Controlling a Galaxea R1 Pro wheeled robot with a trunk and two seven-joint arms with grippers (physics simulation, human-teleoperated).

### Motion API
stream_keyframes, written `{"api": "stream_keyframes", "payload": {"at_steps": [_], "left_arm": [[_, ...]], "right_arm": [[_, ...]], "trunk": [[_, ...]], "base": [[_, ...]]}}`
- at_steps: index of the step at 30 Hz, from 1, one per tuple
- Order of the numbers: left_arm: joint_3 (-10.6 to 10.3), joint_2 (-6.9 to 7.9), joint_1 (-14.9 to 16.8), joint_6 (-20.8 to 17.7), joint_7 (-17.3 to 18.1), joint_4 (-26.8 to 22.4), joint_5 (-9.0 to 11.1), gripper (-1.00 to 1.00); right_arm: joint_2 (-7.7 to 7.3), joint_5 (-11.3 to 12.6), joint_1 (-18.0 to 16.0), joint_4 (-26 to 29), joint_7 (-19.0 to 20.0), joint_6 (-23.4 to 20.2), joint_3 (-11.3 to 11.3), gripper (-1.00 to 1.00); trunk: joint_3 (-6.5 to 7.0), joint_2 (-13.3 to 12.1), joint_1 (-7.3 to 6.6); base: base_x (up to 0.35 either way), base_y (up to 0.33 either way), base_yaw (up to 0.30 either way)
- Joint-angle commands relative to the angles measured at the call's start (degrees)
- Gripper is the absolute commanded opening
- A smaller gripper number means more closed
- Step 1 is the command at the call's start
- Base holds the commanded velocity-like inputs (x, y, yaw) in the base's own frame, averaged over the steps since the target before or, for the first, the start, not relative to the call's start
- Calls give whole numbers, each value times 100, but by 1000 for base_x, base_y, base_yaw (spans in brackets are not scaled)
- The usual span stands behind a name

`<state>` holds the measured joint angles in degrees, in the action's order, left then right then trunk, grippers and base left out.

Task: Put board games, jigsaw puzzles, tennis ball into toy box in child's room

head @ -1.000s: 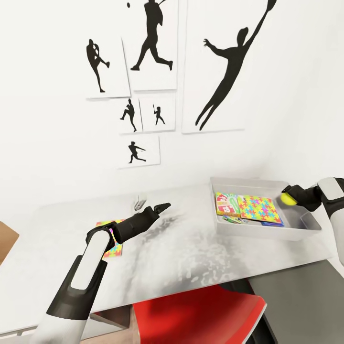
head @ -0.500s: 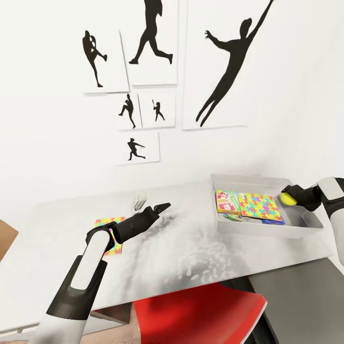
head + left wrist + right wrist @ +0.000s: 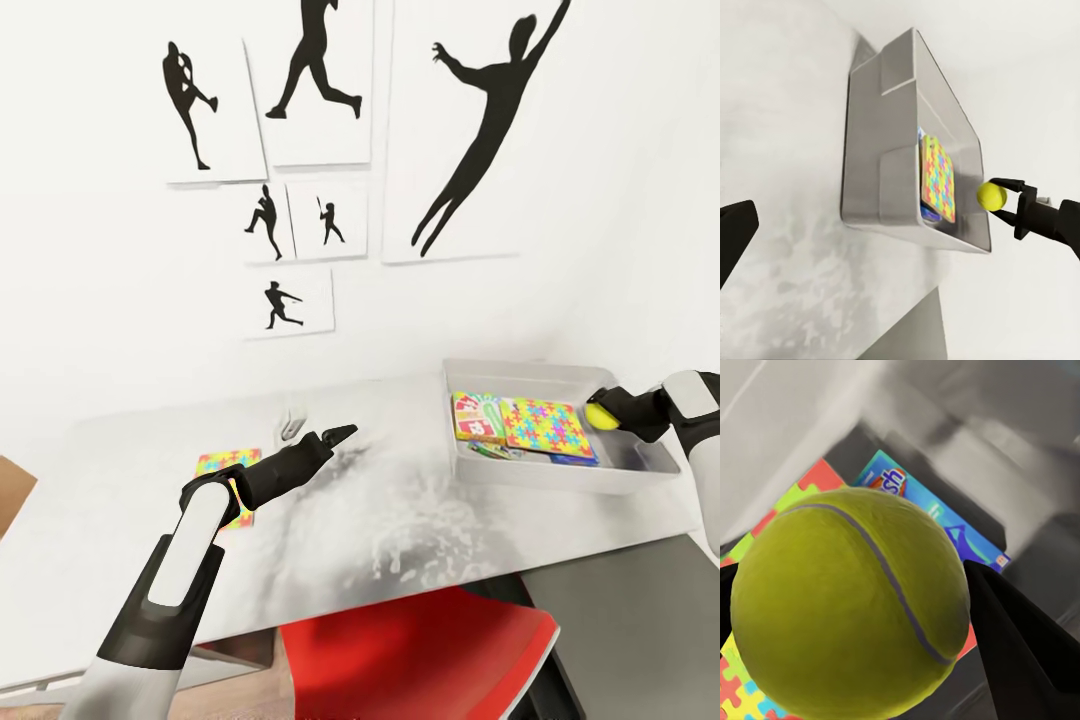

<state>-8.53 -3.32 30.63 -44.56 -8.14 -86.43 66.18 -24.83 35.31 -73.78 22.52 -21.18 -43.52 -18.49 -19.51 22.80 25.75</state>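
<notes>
Bright, even sim light; soft shadows on table (image 3: pixel 420 520); right wrist view's backgrnd blurred, ball (image 3: pixel 851 604) sharp.

Six black silhouette pictures (image 3: pixel 305 160) of ball players hang in a cluster on the white wall (image 3: pixel 110 300). A red chair (image 3: pixel 420 655) stands at the near edge of the desk, partly tucked beneath it. A dark grey cabinet top (image 3: pixel 630 625) sits lower at the right, just beside the chair, and a strip of wood floor (image 3: pixel 300 712) shows below.
</notes>
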Motion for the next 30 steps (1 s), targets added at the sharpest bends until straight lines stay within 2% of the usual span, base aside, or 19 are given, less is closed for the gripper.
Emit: {"api": "stream_keyframes", "payload": {"at_steps": [1, 11, 12, 30], "left_arm": [[2, -2, 5, -18, -56, -6, 62, 100], [6, -1, 5, -18, -56, -6, 61, 100], [5, -1, 5, -18, -56, -6, 61, 100], [9, -2, 5, -18, -56, -6, 62, 100]], "right_arm": [[1, 73, -5, 7, -62, -7, -17, -100], [4, 73, -3, 7, -55, -7, -21, -100], [4, 73, -1, 7, -48, -7, -22, 100], [6, 72, -16, 37, -67, -20, -22, 100]], "trunk": [[-20, 11, 3], [-85, 11, 3], [-87, 11, 3], [-97, 11, 3]], "base": [[0, 0, 0], [0, 0, 0], [0, 0, 0], [0, 0, 0]]}}
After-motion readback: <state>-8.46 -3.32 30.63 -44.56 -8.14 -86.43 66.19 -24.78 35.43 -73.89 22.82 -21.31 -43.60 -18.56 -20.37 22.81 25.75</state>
